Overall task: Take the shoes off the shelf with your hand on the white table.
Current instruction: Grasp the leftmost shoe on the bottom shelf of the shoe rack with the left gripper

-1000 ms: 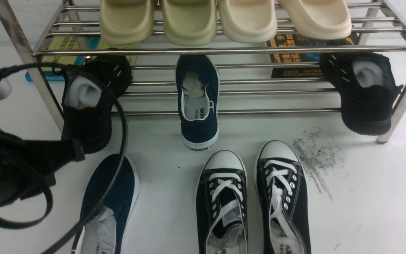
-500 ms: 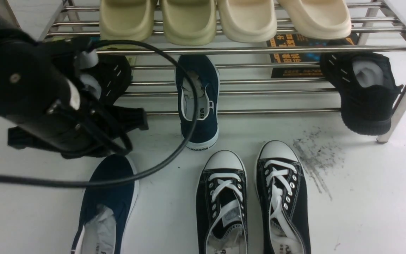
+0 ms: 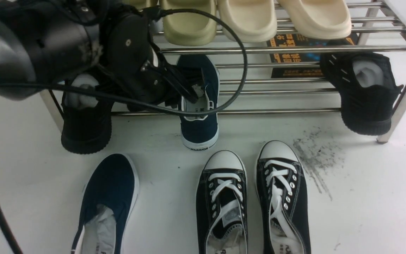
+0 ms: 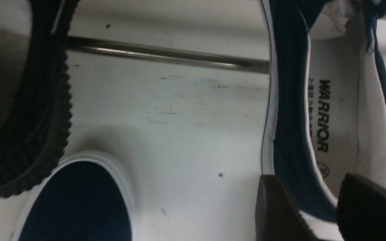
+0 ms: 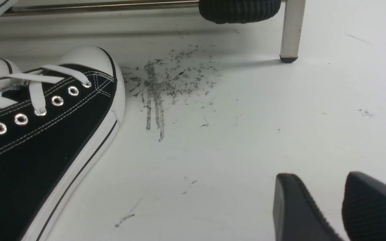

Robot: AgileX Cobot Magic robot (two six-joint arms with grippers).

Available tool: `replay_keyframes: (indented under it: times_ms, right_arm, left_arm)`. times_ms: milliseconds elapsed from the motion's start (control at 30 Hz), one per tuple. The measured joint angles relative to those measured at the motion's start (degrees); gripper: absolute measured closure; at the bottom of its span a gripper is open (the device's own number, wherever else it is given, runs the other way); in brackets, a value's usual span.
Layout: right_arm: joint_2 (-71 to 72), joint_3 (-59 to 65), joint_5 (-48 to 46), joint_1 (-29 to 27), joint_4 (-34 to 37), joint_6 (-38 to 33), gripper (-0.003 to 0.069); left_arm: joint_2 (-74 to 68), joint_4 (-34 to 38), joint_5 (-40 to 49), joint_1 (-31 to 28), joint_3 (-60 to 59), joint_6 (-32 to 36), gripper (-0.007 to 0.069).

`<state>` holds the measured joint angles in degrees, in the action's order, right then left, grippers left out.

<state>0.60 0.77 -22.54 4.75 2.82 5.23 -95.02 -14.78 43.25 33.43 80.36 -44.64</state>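
Note:
One navy slip-on shoe (image 3: 200,127) lies on the lower tier of the steel shelf (image 3: 277,49), its "WARRIOR" sole end sticking out over the white table (image 3: 365,197). The other navy shoe (image 3: 109,197) lies on the table at front left. My left gripper (image 3: 189,95) is at the shelf shoe's opening. In the left wrist view the gripper (image 4: 308,177) is open and straddles the shoe's (image 4: 290,117) side wall, one finger outside, one inside. My right gripper (image 5: 317,175) is open and empty well above the table, out of the front view.
Two black lace-up sneakers (image 3: 222,197) stand on the table in front. Black knit shoes (image 3: 86,123) (image 3: 365,95) hang off the lower tier at both ends. Cream slippers (image 3: 248,21) fill the top tier. A grey scuff (image 3: 315,158) marks the table. A shelf leg (image 5: 292,30) stands beyond my right gripper.
My left arm has swung up and to the right, from the front left over to the navy shoe on the shelf. The shoes have not moved.

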Motion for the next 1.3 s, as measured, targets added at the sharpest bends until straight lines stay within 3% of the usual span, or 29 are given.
replay_keyframes:
  times_ms: [733, 867, 900, 933, 967, 1200, 1300]
  right_arm:
    - [0.0, 0.0, 0.0, 0.0, 0.0, 0.0, 0.0421]
    - [0.0, 0.0, 0.0, 0.0, 0.0, 0.0, 0.0421]
    - [0.0, 0.0, 0.0, 0.0, 0.0, 0.0, 0.0421]
    - [0.0, 0.0, 0.0, 0.0, 0.0, 0.0, 0.0421]
    - [0.0, 0.0, 0.0, 0.0, 0.0, 0.0, 0.0421]
    - [0.0, 0.0, 0.0, 0.0, 0.0, 0.0, 0.0421]
    - [0.0, 0.0, 0.0, 0.0, 0.0, 0.0, 0.0421]
  left_arm:
    - [-11.5, -8.1, -13.3, 0.0, 0.1, -5.4, 0.0314]
    - [-12.3, -10.2, -14.0, 0.0, 0.1, -9.3, 0.0432]
    - [-12.3, -10.2, -14.0, 0.0, 0.1, -9.3, 0.0432]
    - [-12.2, -10.4, -14.0, 0.0, 0.1, -10.3, 0.0530]
    - [-12.0, -10.4, -13.7, 0.0, 0.1, -10.6, 0.0569]
    - [-6.2, -4.0, -3.6, 0.0, 0.0, -9.2, 0.0599]
    - [-0.9, 0.4, 3.7, 0.0, 0.0, -4.7, 0.0599]
